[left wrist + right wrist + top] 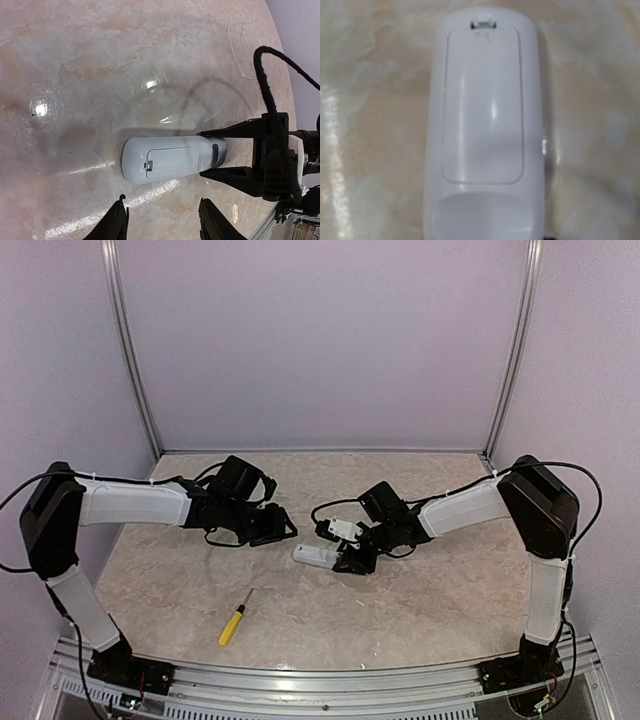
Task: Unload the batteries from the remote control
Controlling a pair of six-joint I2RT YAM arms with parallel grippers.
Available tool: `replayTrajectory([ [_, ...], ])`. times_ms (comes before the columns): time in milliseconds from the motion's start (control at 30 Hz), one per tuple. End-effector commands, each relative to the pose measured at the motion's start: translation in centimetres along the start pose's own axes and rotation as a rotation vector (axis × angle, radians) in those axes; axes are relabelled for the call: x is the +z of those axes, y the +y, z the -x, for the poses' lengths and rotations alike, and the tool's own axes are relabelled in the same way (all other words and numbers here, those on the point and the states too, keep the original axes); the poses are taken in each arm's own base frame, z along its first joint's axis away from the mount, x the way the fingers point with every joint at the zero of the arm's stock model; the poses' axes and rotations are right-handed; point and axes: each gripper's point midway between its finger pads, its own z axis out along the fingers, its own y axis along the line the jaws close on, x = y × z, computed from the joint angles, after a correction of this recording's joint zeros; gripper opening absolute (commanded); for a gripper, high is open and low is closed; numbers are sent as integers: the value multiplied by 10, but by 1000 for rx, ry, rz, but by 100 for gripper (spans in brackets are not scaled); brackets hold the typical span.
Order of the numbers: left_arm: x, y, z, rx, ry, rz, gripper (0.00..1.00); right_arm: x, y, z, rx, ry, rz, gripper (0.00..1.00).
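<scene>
Marble table (450, 600) holds the remote (170, 160) at centre, long axis left to right. Our right claw (205, 154) pinches its right end; our left claw (162, 200) hangs spread just left of it

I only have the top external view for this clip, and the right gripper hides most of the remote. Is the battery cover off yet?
Observer: No. The right wrist view shows the battery cover shut, flush in the remote.
Operator: Which end has the latch?
Observer: The latch is at the free end, opposite the end that the right gripper clamps from both sides.
Operator: And the left gripper?
Observer: The left gripper is open and empty, just off the remote's free end and not touching it.
</scene>
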Motion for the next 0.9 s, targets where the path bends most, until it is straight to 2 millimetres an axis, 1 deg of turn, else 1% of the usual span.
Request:
replayTrajectory([
  [0,17,1,-8,61,61,-165,47,1,1,-6,20,30,-21,24],
  [33,22,0,-11,70,76,-183,47,0,0,-5,21,29,-22,24],
  [133,30,-6,-11,96,95,-215,45,0,0,-3,23,25,-20,24],
  [200,38,-5,-11,101,111,-215,44,-1,1,-2,21,24,-18,24],
  [367,48,-6,-9,100,125,-214,43,-1,1,-3,15,34,-17,23],
  [567,51,-7,-6,103,123,-192,43,-2,0,-1,8,35,-15,22],
  [867,56,-3,-9,109,140,-167,42,-2,-2,0,1,44,-19,22],
])
